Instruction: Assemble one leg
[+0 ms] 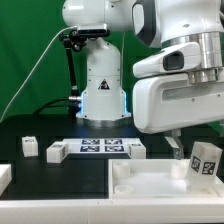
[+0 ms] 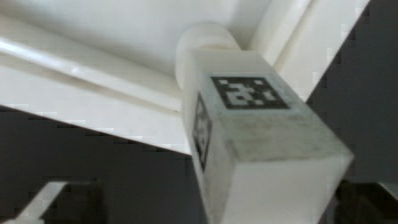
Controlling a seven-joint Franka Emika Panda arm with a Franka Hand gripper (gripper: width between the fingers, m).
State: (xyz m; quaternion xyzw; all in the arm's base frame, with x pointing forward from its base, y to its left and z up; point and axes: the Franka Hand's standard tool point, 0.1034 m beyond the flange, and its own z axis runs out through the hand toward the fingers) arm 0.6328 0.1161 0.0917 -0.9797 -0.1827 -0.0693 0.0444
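white robot arm [image 1: 175,80] over a black table [image 1: 60,170]. gripper [image 1: 178,148] low at the exterior view's right, fingers spread apart, gripping nothing. leg [image 1: 206,160], tagged, just beside it, tilted at the far right edge of a large white tray [image 1: 150,185]; looms close in wrist view [image 2: 258,140]. marker board [image 1: 102,146] farther back, small white blocks [image 1: 56,151] near it.

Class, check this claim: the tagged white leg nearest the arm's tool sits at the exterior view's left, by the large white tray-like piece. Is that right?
Not quite. The exterior view shows that leg at its right, not its left. The rest holds: it is tagged, white, nearest the tool and by the tray-like piece.
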